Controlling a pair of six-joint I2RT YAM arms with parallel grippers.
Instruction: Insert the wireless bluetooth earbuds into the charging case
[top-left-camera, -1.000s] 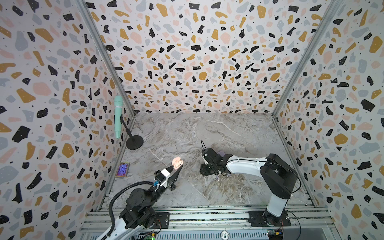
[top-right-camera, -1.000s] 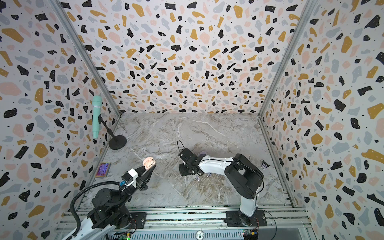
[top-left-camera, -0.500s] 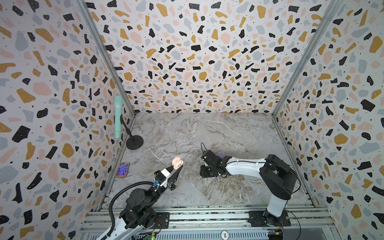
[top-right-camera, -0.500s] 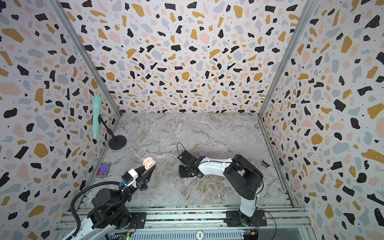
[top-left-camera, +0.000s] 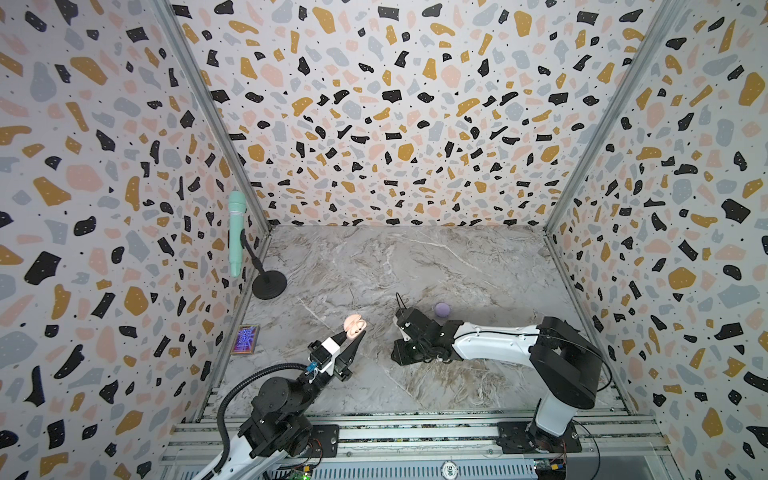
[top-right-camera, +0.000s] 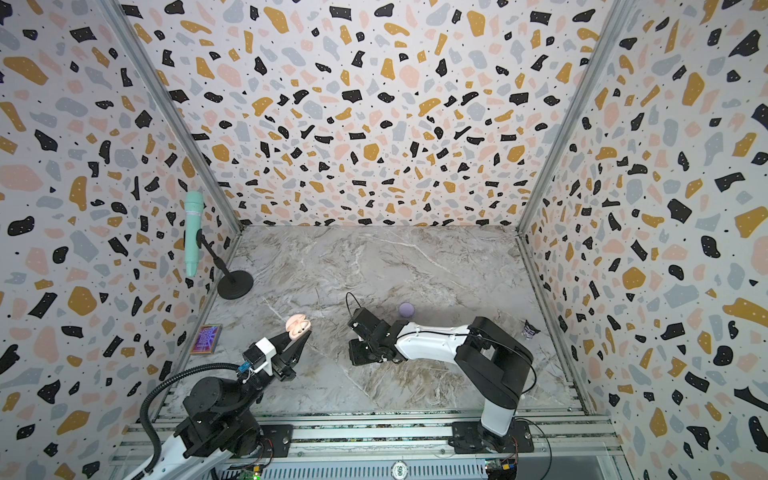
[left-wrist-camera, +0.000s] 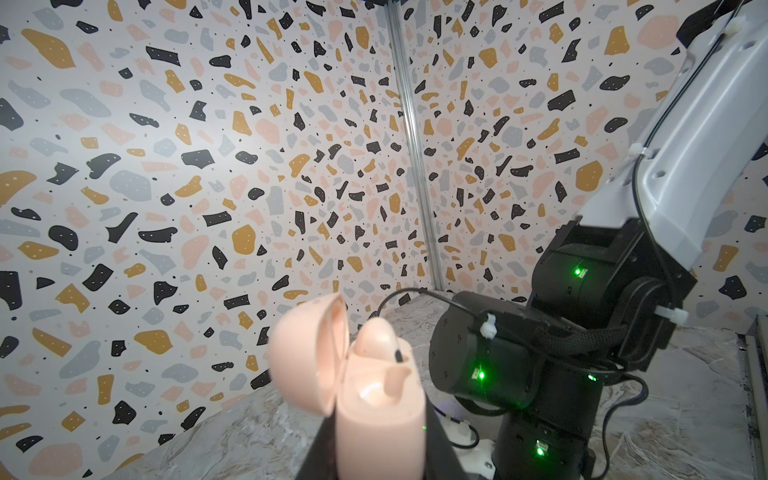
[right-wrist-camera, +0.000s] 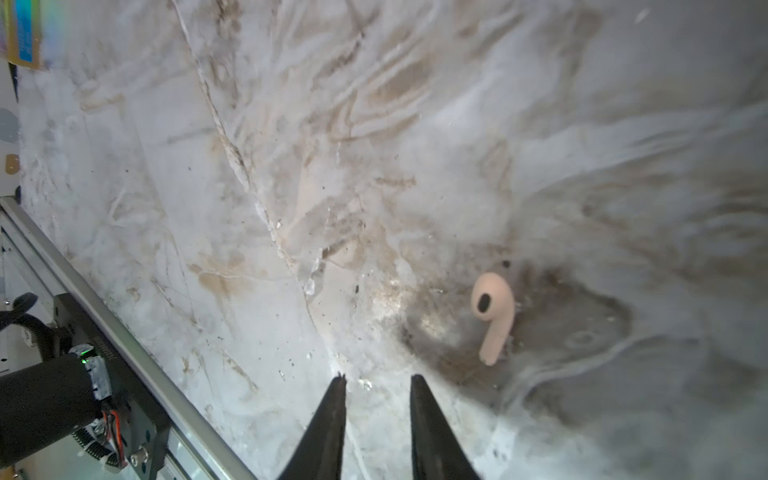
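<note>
The left gripper (top-left-camera: 352, 333) is clamping a pink charging case (left-wrist-camera: 376, 419) by its lower body and holding it raised above the table (top-left-camera: 415, 257), left of middle and toward the front edge. The case's lid is standing open. A seated earbud (left-wrist-camera: 374, 338) is filling one socket, and the socket beside it is looking empty.

The right gripper (right-wrist-camera: 378, 380) is hovering low over the table near its middle, with its jaws slightly parted and gripping nothing. A loose pink earbud (right-wrist-camera: 494, 316) is lying flat on the marble just beside the tips, not touching them.

The earbud is likely handling as a very light, hard, glossy plastic piece that skids or pops free under a pinch. Gripping across its rounded head seems best, leaving the stem free for the socket.

A closed lavender case (top-left-camera: 441, 308) is resting farther back on the table, hiding whatever it holds.
</note>
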